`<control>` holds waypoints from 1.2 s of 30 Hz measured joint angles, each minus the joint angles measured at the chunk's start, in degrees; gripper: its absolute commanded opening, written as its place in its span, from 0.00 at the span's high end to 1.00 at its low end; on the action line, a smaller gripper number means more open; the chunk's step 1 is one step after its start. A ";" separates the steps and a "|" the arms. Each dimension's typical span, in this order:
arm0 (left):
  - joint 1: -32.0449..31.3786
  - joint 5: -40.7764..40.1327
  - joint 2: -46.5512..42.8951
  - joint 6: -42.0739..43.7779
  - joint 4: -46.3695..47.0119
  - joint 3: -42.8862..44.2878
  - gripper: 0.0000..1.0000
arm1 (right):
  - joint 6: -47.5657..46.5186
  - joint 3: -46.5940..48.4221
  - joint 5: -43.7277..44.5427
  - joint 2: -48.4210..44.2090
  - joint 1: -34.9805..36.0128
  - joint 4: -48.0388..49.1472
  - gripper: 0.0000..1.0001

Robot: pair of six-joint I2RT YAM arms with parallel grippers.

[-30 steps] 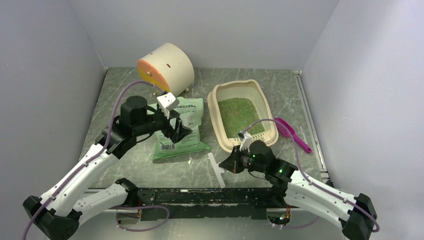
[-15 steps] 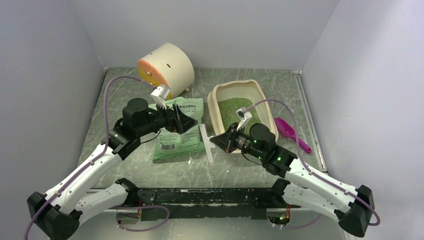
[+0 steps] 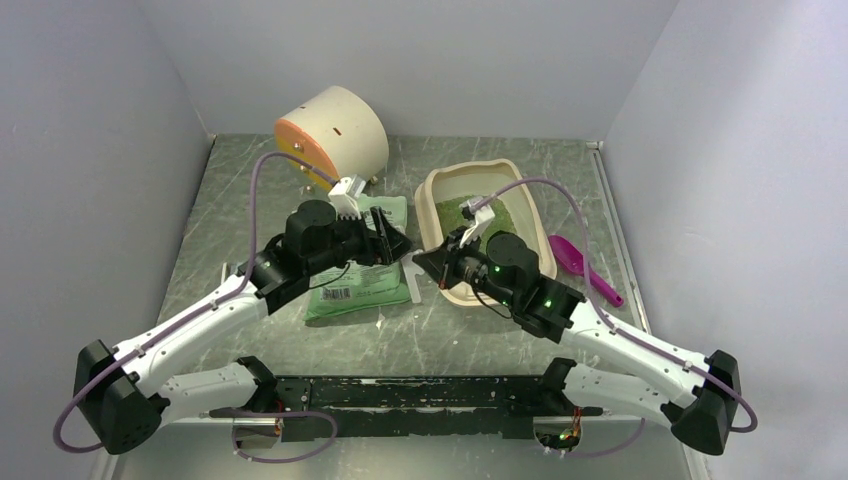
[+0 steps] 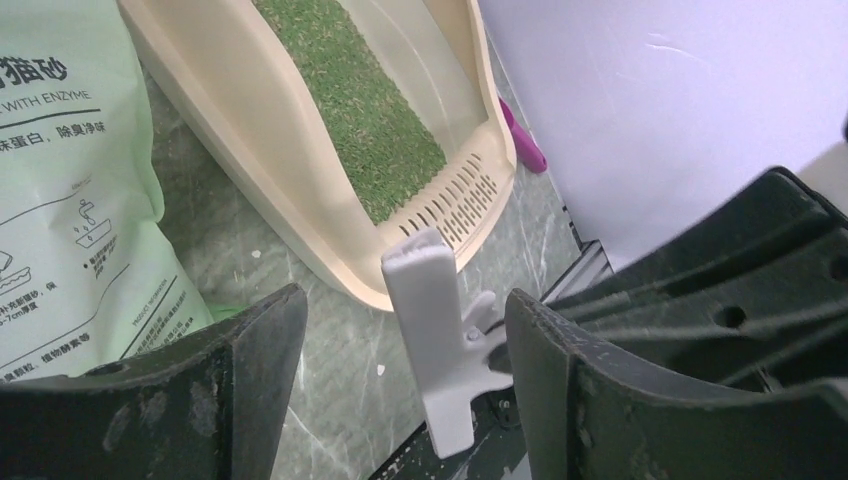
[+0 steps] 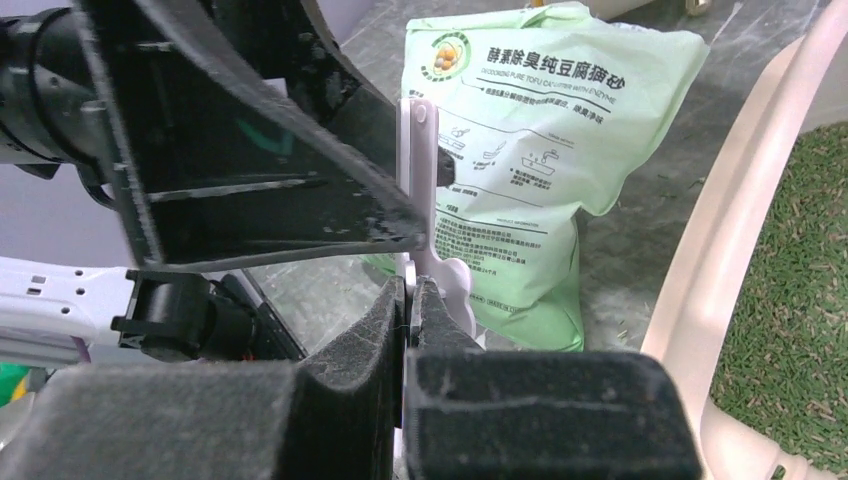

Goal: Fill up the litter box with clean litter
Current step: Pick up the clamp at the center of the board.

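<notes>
Pinching the white plastic piece (image 4: 430, 330) in my right gripper (image 5: 410, 300), I offer it between the spread jaws of my left gripper (image 4: 405, 335) for a handover, just left of the litter box (image 3: 520, 185), already bedded with clean litter (image 4: 360, 110).

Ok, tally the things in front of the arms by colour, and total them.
Green: 2, bag and litter
Beige or cream: 2, box and drum, which has an orange face
Magenta: 1, scoop
White: 1, clip
Total: 6
</notes>
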 measured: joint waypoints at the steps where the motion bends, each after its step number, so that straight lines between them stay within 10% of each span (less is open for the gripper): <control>1: -0.15 -0.74 0.37 -0.26 0.39 0.02 0.30 | -0.35 0.26 0.33 0.20 0.33 -0.02 1.00; 11: -1.75 -5.01 2.43 -1.29 1.62 1.03 0.88 | -3.17 0.59 4.33 1.88 4.50 -0.63 0.96; 20: -1.95 -6.99 0.72 -0.48 1.18 0.96 0.91 | -1.46 1.84 5.44 -0.11 4.61 -2.29 0.25; 36: -1.99 -8.24 -3.58 0.35 1.99 0.37 0.88 | 4.70 2.99 -22.36 3.61 -10.05 -0.17 0.31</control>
